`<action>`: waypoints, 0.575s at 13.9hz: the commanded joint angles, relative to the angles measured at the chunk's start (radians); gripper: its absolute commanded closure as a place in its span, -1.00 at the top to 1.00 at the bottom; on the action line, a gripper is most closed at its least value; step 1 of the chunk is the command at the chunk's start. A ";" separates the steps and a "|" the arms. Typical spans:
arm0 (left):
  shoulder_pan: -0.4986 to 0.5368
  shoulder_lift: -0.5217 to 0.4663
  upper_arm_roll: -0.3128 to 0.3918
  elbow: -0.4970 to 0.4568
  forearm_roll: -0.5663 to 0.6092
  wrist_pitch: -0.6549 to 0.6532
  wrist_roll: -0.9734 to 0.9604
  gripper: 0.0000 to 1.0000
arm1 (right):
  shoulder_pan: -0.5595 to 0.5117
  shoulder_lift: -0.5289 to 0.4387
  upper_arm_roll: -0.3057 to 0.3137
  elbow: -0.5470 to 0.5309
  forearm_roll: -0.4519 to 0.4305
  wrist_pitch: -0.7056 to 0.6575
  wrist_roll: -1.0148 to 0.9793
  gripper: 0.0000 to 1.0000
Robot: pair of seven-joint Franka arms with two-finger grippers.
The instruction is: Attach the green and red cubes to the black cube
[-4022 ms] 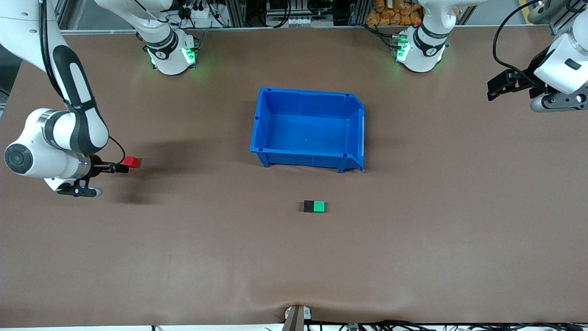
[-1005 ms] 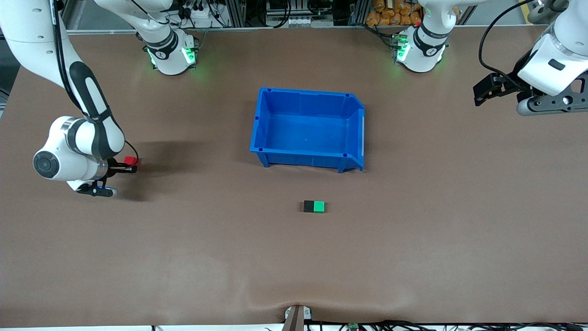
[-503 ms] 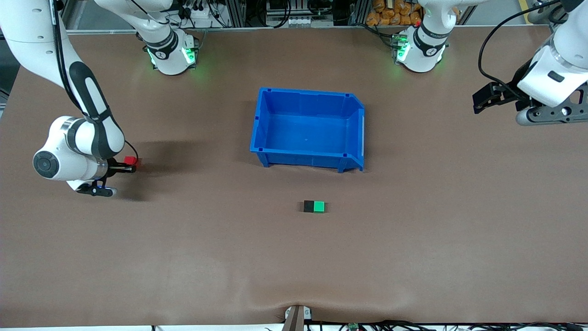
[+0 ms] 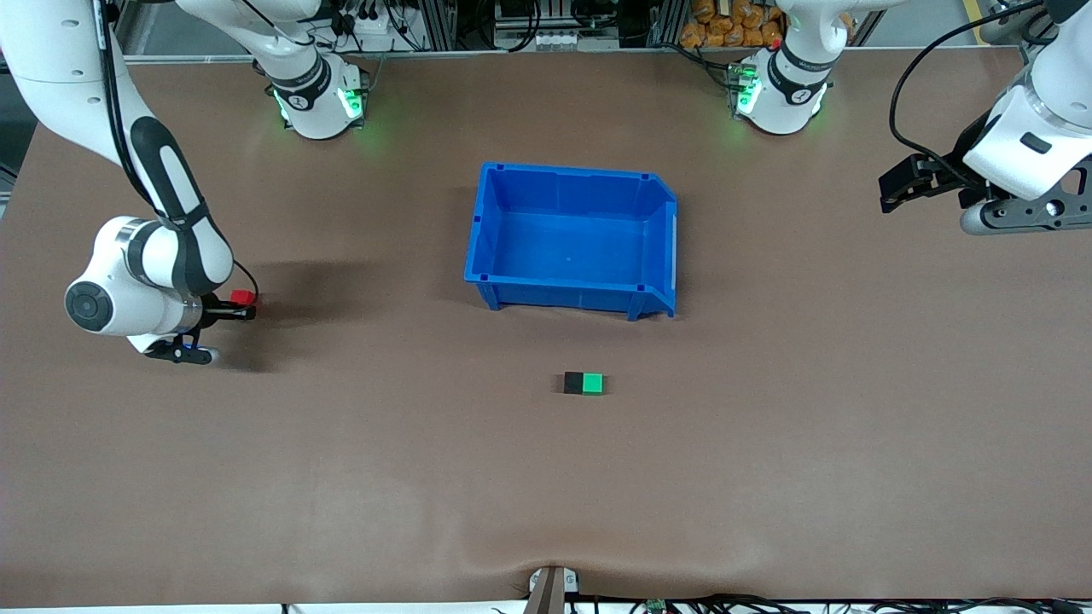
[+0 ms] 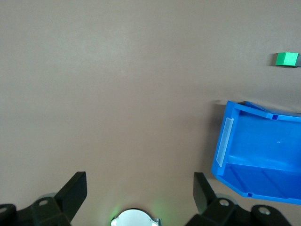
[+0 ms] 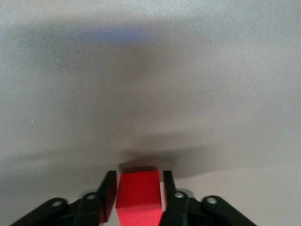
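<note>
Red cube (image 6: 138, 195) clamped between right hand (image 6: 136, 197) fingers

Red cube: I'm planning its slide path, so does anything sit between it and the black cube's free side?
Nothing visible does. The small red cube, in the right end effector, has bare table up to the matte black cube; the blue plastic bin sits off that line.
</note>
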 commanded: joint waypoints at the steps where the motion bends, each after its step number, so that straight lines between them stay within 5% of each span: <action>1: 0.005 -0.003 -0.005 0.017 -0.001 -0.014 0.013 1.00 | -0.009 -0.003 0.005 -0.010 0.016 0.011 0.007 -0.85; 2: 0.004 -0.006 -0.005 0.017 -0.001 -0.014 0.010 1.00 | -0.007 -0.003 0.005 -0.010 0.022 0.008 0.007 -1.00; 8: 0.004 -0.003 -0.006 0.007 -0.003 -0.016 0.013 1.00 | -0.009 -0.004 0.005 0.005 0.064 -0.035 0.030 -1.00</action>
